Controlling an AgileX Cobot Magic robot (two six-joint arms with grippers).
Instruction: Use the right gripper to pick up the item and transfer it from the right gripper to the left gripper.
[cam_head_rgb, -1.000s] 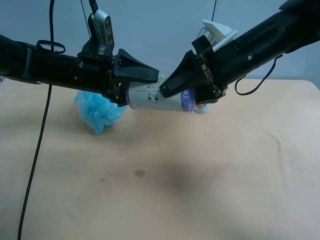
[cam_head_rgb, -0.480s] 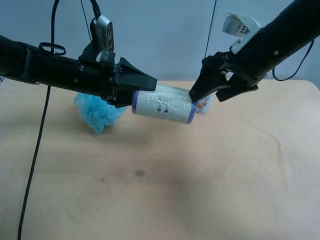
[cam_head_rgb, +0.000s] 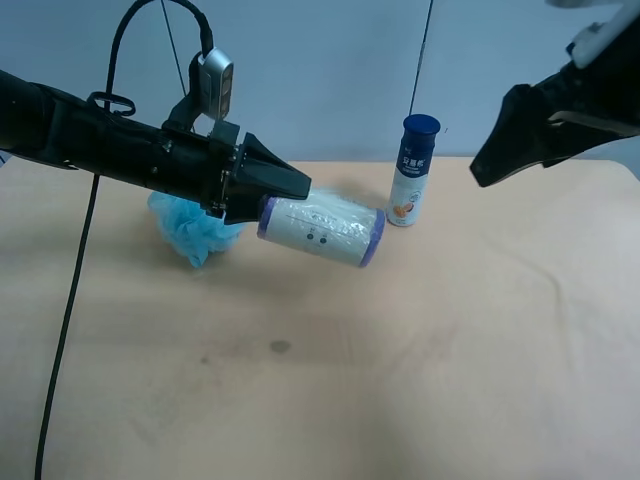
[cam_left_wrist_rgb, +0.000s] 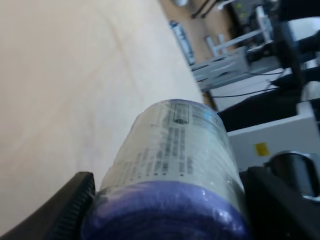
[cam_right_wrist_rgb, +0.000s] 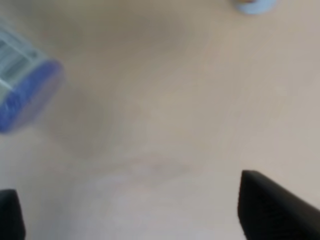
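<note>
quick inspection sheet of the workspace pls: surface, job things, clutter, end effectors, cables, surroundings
surface: tan table, one small dark spot
job's things: canister held off the table, lying sideways
clutter: navy-capped bottle upright; blue pouf behind the left arm
end effectors: left end effector shut on one end of the canister; right end effector open, empty, apart from it
cables: black cable hangs at the exterior view's left
surroundings: plain grey-blue wall; equipment beyond the table
</note>
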